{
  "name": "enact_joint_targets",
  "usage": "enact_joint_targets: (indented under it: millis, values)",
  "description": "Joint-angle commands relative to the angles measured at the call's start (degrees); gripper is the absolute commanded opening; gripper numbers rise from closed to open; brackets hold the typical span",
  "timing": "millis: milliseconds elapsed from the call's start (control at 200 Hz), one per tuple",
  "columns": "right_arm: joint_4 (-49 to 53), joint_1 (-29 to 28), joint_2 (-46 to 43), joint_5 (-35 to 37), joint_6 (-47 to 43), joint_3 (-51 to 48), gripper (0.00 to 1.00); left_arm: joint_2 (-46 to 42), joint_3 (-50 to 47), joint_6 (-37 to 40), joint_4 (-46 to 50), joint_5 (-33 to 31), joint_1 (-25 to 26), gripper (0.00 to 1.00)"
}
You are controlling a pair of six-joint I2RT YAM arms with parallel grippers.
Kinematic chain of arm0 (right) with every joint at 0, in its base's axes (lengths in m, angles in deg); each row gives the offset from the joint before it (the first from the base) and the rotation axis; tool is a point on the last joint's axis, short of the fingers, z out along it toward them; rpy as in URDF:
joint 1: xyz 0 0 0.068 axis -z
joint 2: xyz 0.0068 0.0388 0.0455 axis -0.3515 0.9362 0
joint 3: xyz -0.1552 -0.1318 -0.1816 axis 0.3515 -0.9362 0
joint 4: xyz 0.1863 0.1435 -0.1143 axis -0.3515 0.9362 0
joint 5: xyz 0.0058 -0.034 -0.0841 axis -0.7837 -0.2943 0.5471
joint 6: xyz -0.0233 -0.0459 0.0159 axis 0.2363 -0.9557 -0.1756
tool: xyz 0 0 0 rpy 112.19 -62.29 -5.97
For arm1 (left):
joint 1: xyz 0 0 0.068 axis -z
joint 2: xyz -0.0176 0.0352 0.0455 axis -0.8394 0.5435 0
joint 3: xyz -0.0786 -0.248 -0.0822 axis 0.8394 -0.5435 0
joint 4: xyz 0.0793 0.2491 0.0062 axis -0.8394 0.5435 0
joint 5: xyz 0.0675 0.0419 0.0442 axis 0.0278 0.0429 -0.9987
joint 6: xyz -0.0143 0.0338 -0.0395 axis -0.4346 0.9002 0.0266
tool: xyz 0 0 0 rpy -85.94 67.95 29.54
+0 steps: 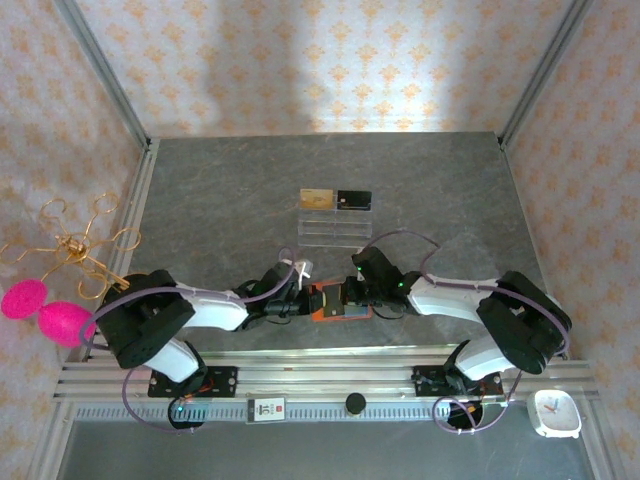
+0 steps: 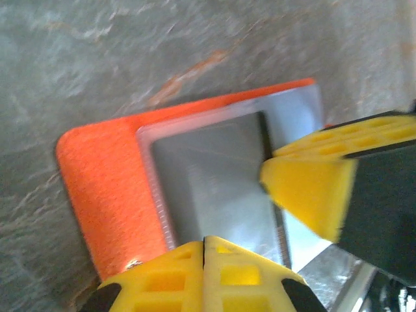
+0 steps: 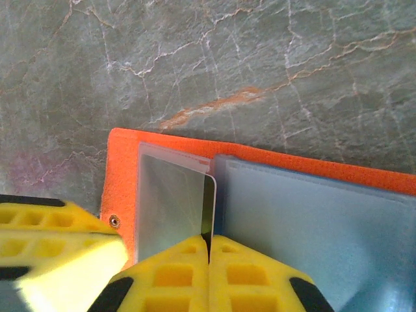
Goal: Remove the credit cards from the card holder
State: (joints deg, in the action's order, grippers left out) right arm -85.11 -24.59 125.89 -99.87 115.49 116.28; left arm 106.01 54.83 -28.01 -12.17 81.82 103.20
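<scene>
The light, floppy orange-red folding card holder (image 1: 335, 300) lies open at near centre, with the left gripper (image 2: 205, 242) and right gripper (image 3: 209, 238) both pinched closed over its middle; the stiff, slick gold card (image 1: 316, 198) and black card (image 1: 353, 199), farther back, look best gripped by an edge.

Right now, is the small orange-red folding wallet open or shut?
Open: the small orange-red folding wallet lies spread on the table, grey-blue inside facing up.

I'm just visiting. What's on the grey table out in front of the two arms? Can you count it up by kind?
Cards: 3, gold card, black card and a grey card in the wallet
Orange wallet: 1
Clear rack: 1
Total: 5
</scene>
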Motion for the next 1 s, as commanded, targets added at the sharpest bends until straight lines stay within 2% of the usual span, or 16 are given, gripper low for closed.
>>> enact_joint_targets:
  millis: [0,110,260,405,551,666,821,996]
  values:
    - [0.1,0.3,-0.1,0.0,-1.2,-1.1,0.00,1.4,1.5,0.7,2.9,-1.3,0.1,0.00]
    - [0.1,0.3,-0.8,-0.1,-1.0,-1.4,0.14,2.4,1.9,0.4,4.2,-1.2,0.1,0.00]
    - [-0.2,0.3,-1.4,0.1,0.0,-1.9,0.18,3.0,1.2,-0.2,3.1,-0.3,0.1,0.00]
    - [-0.4,0.3,-1.6,0.1,0.6,-2.4,0.12,2.9,1.2,-0.2,3.4,-0.3,0.1,0.00]
    - [0.0,0.3,-3.0,1.3,1.0,-2.8,0.12,2.6,1.0,-0.2,3.5,-0.3,0.1,0.00]
    - [-0.1,0.3,-3.5,1.3,1.2,-3.0,0.00,2.9,0.8,-0.5,2.9,0.0,0.2,0.00]
    - [1.7,0.6,-4.4,3.5,1.7,-3.6,0.00,2.9,0.6,-0.7,2.7,0.1,0.1,0.00]
    - [5.5,4.4,-8.8,4.7,1.1,-5.6,0.00,2.1,0.1,-0.6,2.3,0.1,-0.1,0.00]
